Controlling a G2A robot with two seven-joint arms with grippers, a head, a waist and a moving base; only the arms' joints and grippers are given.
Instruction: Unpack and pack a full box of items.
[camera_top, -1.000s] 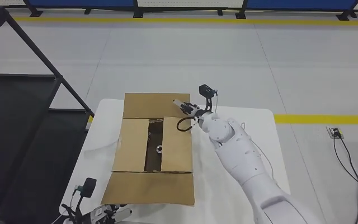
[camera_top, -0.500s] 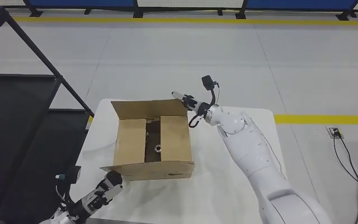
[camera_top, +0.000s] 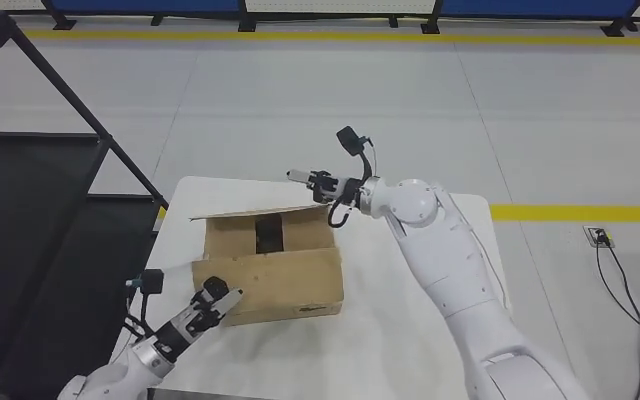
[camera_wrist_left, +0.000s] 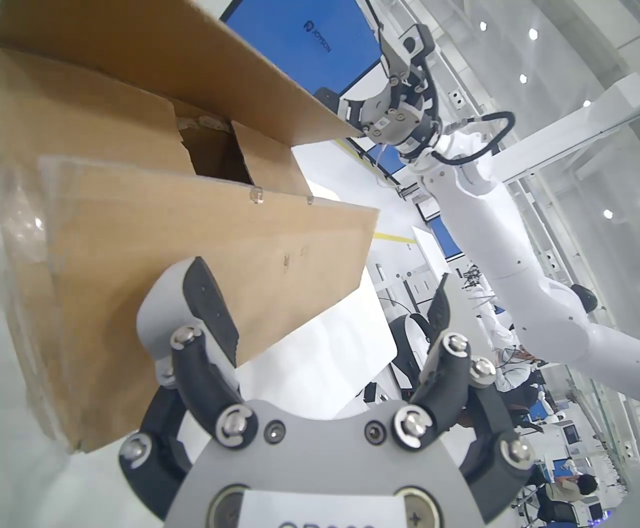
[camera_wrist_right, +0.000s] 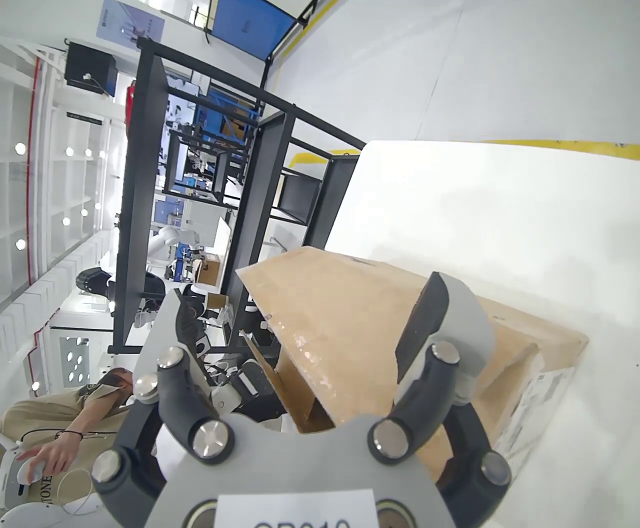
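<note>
A white table (camera_top: 430, 300) carries a brown corrugated cardboard box (camera_top: 300, 232), which sits on the left half of the table, towards the far edge; its long flaps are raised, and the far flap (camera_top: 250, 211) stands almost on edge while the near flap (camera_top: 268, 280) leans inward over the opening; the gap between them is dark, and what is inside cannot be made out. The right gripper (camera_top: 303, 177) is at the far flap's right corner with its fingers spread apart and the flap edge between them, not clamped; the left gripper (camera_top: 224, 298) is at the near flap's left end, also spread wide, gripping nothing. Strips of clear tape (camera_wrist_left: 22, 215) cling to the flap edges; a white label (camera_wrist_right: 537, 400) is stuck on one side wall.
</note>
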